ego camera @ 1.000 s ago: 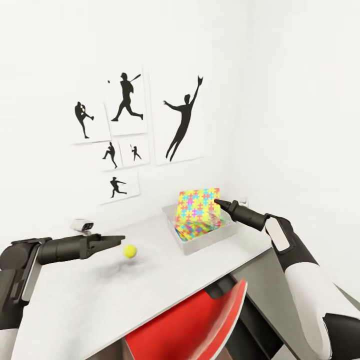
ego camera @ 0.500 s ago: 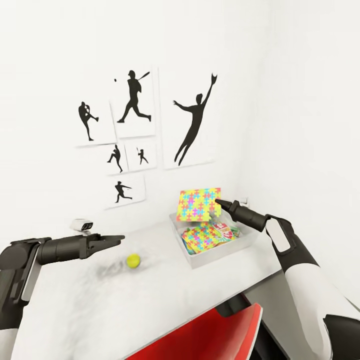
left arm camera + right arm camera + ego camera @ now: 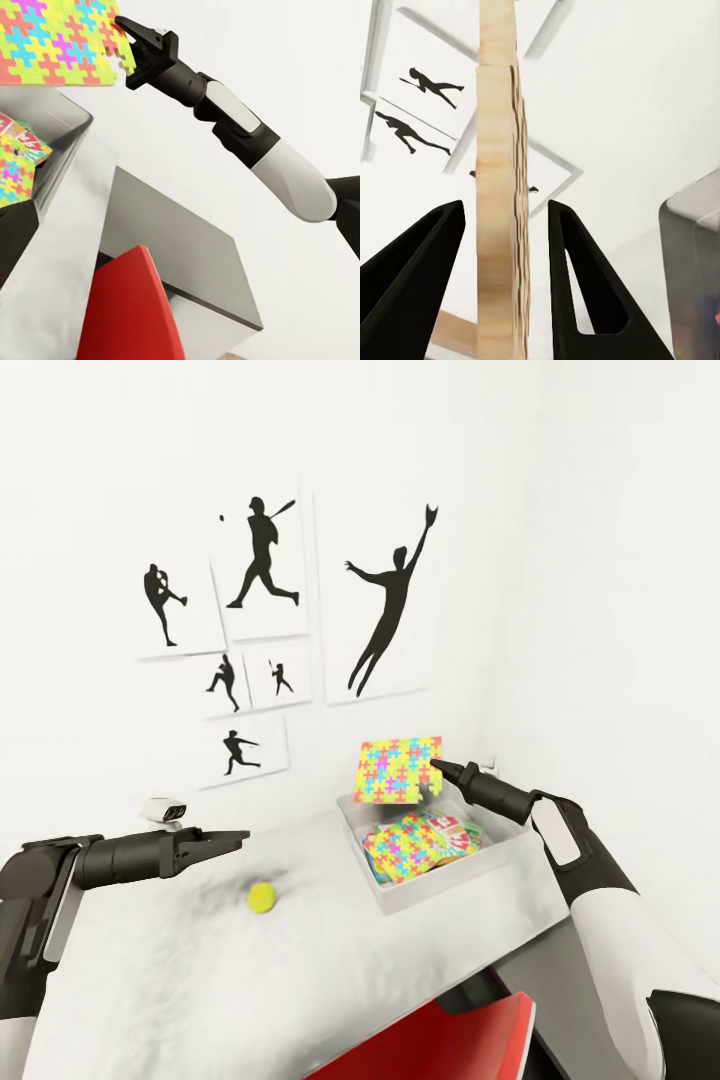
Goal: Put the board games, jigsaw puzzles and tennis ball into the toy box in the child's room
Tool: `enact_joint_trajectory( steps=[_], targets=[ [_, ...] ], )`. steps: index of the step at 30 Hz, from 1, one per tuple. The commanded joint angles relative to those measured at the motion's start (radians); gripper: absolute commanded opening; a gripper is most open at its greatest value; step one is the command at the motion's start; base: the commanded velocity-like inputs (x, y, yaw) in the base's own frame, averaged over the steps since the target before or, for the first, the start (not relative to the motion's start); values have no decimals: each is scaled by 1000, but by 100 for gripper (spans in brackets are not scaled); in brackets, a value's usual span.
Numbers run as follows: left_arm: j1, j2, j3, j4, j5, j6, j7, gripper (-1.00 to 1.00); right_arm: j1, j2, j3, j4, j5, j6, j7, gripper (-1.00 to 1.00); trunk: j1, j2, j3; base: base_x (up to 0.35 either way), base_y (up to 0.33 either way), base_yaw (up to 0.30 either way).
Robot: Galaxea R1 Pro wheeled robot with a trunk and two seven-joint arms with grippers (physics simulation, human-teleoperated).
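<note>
Right gripper (image 3: 437,767) is raised over the toy box (image 3: 420,885), clamped on the edge of a jigsaw puzzle (image 3: 398,770). The puzzle is held upright, clear of the box, its coloured face turned toward the head camera. In the right wrist view the puzzle (image 3: 499,187) is seen edge-on between the two dark fingers (image 3: 585,285); a gap is seen on either side of the board there, so contact is judged from the head and left wrist views, where the fingertips meet the board's edge (image 3: 124,45).

The toy box stands on the white table (image 3: 200,980), near the corner of the wall. Inside it a second puzzle (image 3: 402,848) lies flat, with a red and green board game (image 3: 455,832) beside it, partly overlapped.

The tennis ball (image 3: 263,898) rests on the table, well apart from the box, between the box and the left arm.

Left gripper (image 3: 235,839) is held low over the table, pointing toward the box, above and just beside the ball, not touching it. Its fingers are seen side-on as one dark taper; whether they are apart or together cannot be told.

A red chair (image 3: 440,1045) is tucked at the table's near edge. Baseball silhouette prints (image 3: 260,620) are hung on the wall behind.
</note>
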Motion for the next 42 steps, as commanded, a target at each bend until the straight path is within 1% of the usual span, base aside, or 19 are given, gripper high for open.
enact_joint_trajectory(
  steps=[1, 18, 20, 21, 24, 26, 28, 32, 35, 38, 42],
  targets=[
    [-1, 0, 0, 0, -1, 11, -4, 100, -1, 0, -2, 0, -1, 6, 2, -100, 1, -2, -2, 86, 0, 0],
    [-1, 2, 1, 0, -1, 11, -4, 100, -1, 0, -3, 4, 5, 19, -3, -100, 1, -2, -2, 8, 0, 0],
    [-1, 2, 1, 0, -1, 11, -4, 100, -1, 1, -6, 28, 5, 23, -22, -100, 1, -2, -2, 0, 0, 0],
    [-1, 2, 0, 0, -1, 11, -4, 100, -4, 1, -7, 52, 3, 28, -42, -100, 1, -2, -2, 0, 0, 0],
    [-1, 2, 0, 0, -1, 11, -4, 100, -35, 0, -9, 126, -2, 81, -138, -100, 1, -2, -2, 0, 0, 0],
    [-1, 2, 0, 0, -1, 11, -4, 100, -63, 1, -10, 147, -4, 114, -193, -100, 1, -2, -2, 0, 0, 0],
    [-1, 2, 0, 0, -1, 11, -4, 100, -83, 0, -11, 156, -5, 129, -230, -100, 1, -2, -2, 0, 0, 0],
    [-1, 2, 0, 0, 0, 10, -4, 100, -96, -8, -13, 155, -14, 139, -251, -100, 1, -2, -2, 0, 0, 0],
    [-1, 2, 0, 1, 0, 10, -4, 100, -99, -11, -28, 154, -22, 141, -253, -100, 1, -2, -2, 0, 0, 6],
    [-1, 2, 1, 1, 1, 10, -4, 100, -98, -8, -42, 153, -24, 142, -253, -100, 1, -2, -5, 0, 0, 87],
    [0, 2, 1, 1, 0, 10, -4, 100, -98, -8, -48, 156, -25, 145, -251, -100, 1, -2, -10, 0, 0, 111]
  ],
)
